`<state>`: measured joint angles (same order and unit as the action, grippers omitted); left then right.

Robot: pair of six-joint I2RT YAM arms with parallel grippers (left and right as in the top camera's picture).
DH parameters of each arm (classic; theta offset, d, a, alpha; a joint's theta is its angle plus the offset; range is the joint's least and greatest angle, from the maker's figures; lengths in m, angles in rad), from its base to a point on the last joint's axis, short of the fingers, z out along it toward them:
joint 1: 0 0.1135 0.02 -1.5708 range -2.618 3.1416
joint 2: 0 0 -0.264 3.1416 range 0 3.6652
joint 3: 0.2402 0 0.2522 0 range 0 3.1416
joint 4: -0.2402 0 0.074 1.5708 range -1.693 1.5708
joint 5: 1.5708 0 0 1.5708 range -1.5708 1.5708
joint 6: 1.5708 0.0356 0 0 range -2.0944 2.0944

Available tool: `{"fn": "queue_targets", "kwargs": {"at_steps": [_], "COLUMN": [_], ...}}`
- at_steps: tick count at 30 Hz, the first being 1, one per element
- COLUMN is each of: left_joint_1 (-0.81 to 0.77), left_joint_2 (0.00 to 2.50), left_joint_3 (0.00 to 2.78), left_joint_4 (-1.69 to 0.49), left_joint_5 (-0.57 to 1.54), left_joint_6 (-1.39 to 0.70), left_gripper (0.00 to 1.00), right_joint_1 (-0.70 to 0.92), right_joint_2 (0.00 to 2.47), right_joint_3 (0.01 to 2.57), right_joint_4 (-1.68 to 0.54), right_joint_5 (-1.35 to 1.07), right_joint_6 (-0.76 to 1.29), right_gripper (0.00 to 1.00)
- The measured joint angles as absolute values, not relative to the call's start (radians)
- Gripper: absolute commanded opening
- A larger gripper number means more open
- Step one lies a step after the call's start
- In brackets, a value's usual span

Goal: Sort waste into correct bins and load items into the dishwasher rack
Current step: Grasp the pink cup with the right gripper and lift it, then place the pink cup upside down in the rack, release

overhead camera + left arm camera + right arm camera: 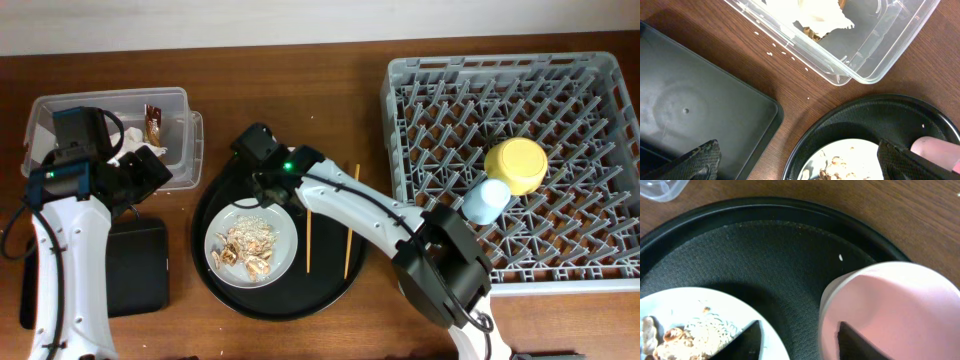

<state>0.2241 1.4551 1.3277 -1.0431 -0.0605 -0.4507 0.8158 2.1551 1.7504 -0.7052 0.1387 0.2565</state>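
Left claw point(797, 147) hangs released, fingers wide, over the strip of bare table between the tub point(40, 110), which holds tissue point(128, 150) and wrapper point(153, 124), the flat tray point(140, 265) and the round tray's point(330, 290) rim; all three edges are near. Right claw point(800, 340) is low at the round tray's back, jaws apart and straddling the pink cup's point(890, 305) wall, one finger inside, not pinched; the plate point(285, 235) with scraps point(248, 245) sits just beside it, and chopsticks point(308, 240) lie right of the plate. Far right, the rack point(600, 230) holds the yellow bowl point(517, 165) and blue cup point(483, 202), touching.
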Motion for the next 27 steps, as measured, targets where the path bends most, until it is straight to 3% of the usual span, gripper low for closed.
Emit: {"fn": "queue_targets", "kwargs": {"at_steps": [3, 5, 16, 21, 24, 27], "left_joint_1": [0.224, 0.224, 0.224, 0.224, 0.224, 0.224], "left_joint_2": [1.455, 1.455, 1.455, 1.455, 1.455, 1.455], "left_joint_3": [1.328, 1.328, 1.328, 1.328, 1.328, 1.328], "left_joint_4": [-1.043, -1.043, -1.043, -1.044, -1.043, -1.043], "left_joint_5": [-0.06, -0.06, -0.06, -0.06, -0.06, -0.06], "left_joint_6": [-0.45, -0.45, -0.45, -0.45, -0.45, -0.45], "left_gripper": [0.99, 0.99, 0.99, 0.99, 0.99, 0.99], "right_joint_1": [0.83, 0.83, 0.827, 0.795, 0.63, 0.365], "right_joint_2": [2.155, 2.155, 2.155, 2.095, 1.943, 1.858], "right_joint_3": [1.75, 1.75, 1.755, 1.979, 2.108, 2.123], "right_joint_4": [-0.709, -0.711, -0.729, -0.996, -1.154, -1.235], "right_joint_5": [0.184, 0.197, 0.193, 0.145, 0.116, 0.025], "right_joint_6": [0.258, 0.258, 0.26, 0.263, 0.263, 0.259], "right_gripper": [0.13, 0.08, 0.04, 0.04, 0.04, 0.04]}}
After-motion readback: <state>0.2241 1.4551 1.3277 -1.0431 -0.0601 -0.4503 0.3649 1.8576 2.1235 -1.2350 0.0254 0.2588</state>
